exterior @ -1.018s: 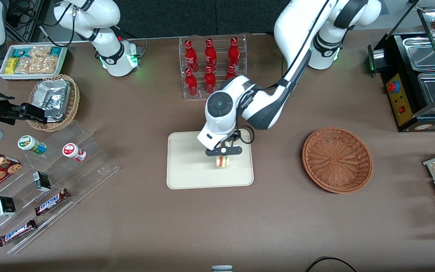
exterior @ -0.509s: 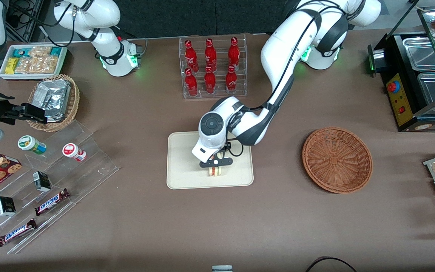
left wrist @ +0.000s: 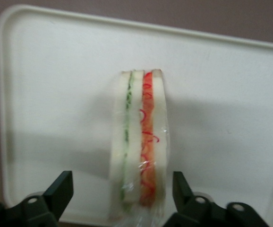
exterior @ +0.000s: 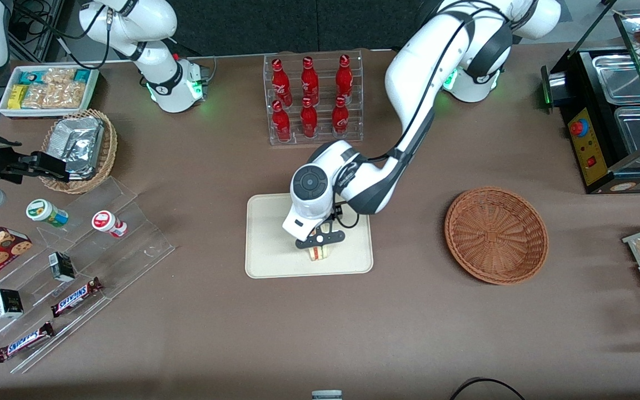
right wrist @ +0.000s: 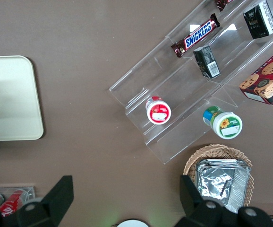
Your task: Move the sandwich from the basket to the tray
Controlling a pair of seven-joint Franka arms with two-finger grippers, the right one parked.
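Gripper (exterior: pixel 320 244) has dropped lower over the flat cream tray (exterior: pixel 267 261) | jaws spread wide, not touching | striped bread sandwich (left wrist: pixel 139 146) stands between them on the tray | round woven basket (exterior: pixel 496 234) well apart

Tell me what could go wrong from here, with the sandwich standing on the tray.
1. The sandwich stands on a narrow edge on the tray, so it may tip over once left alone.
2. The hand is open, with a finger close on each side; lifting off crooked could clip the sandwich and knock it flat.
3. Its clear wrap might snag on a finger and drag it.
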